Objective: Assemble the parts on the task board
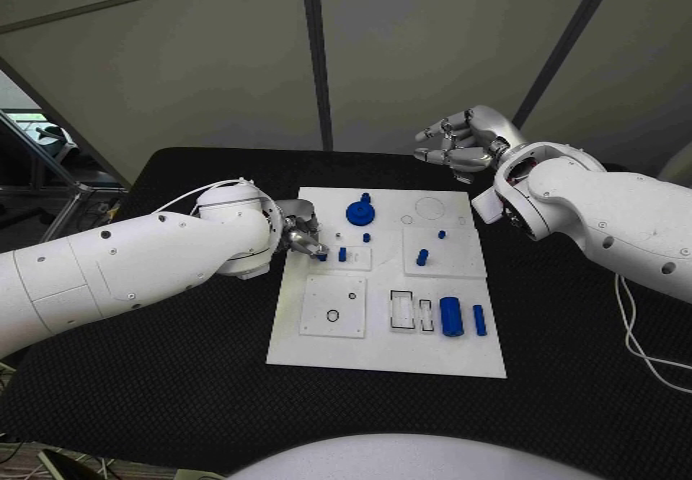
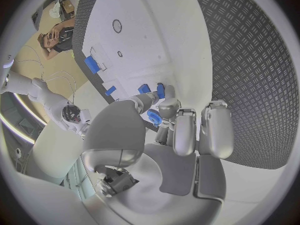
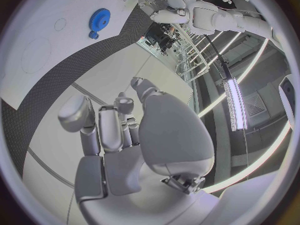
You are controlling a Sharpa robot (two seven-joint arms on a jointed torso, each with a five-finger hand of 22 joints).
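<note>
Blue part (image 1: 320, 256) pinched in left hand (image 1: 300, 232) over task board (image 1: 387, 345) — right hand (image 1: 462, 140) curled, empty, well apart.

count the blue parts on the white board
9: blue gear, small peg below it, small piece behind the gear, piece at left hand, peg, two pegs, large cylinder, thin rod. Others may be hidden.

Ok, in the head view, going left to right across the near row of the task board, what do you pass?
Square plate with a small ring → open rectangular frame → small narrow frame → thick blue cylinder → thin blue pin, all lying on the task board.
</note>
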